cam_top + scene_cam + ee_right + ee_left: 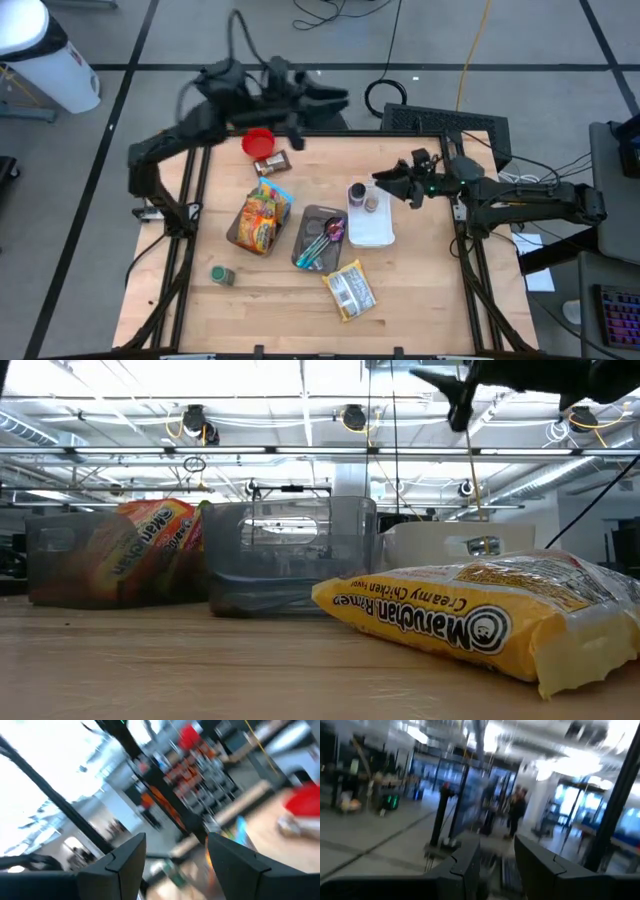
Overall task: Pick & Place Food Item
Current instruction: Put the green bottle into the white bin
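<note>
The yellow Maruchan ramen packet [349, 291] lies flat near the table's [420, 300] front edge, just in front of the grey tray [317, 236] with utensils, nothing touching it. Right gripper [378, 180] hangs high beside the white container [371, 228], fingers parted and empty; left gripper [335, 97] is up past the far edge, fingers apart, holding nothing. A good pick, I'd judge, means coming straight down over the packet's middle and pinching across its short side, as the wrapper looks slippery and crushable. Readable upside down: "Maruchan Ramen, Creamy Chicken Flavor". The orange bag [261, 215] in the clear bin shows lettering, "Maruchan".
</note>
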